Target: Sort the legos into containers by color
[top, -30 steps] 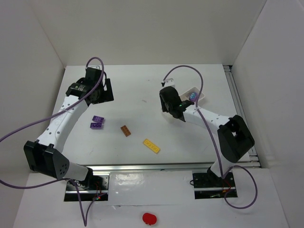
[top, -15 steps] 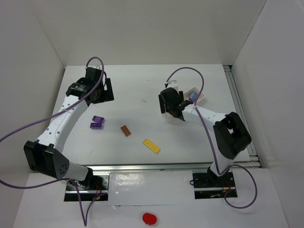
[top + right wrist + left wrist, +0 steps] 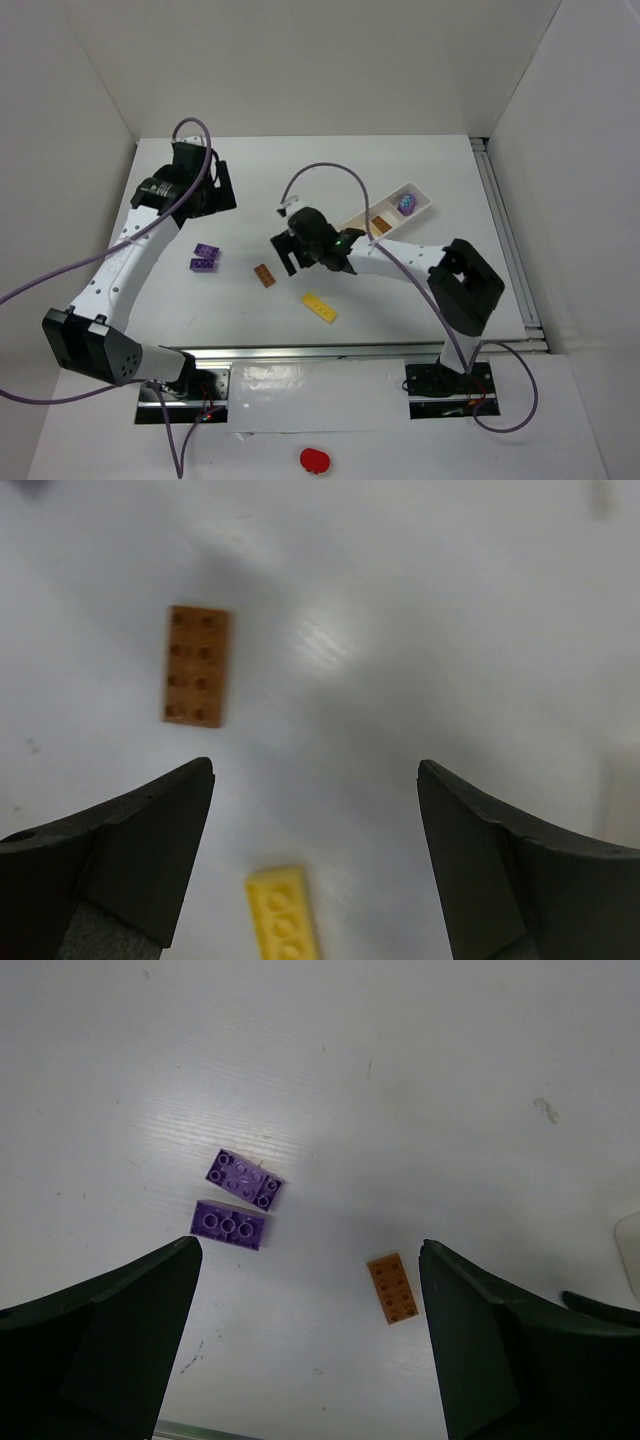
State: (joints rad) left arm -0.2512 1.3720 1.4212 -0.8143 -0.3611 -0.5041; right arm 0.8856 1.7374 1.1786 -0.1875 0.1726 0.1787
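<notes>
Yellow lego [image 3: 283,915] runs off the right wrist view's edge; left tool [image 3: 312,1260] and right tool [image 3: 315,780] gape wide.

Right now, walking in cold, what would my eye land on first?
The right gripper hangs open mid-table, by a brown-orange brick and a yellow brick. Two purple bricks lie side by side to their left. White tubs at the far right hold an orange piece and a purple one.
</notes>
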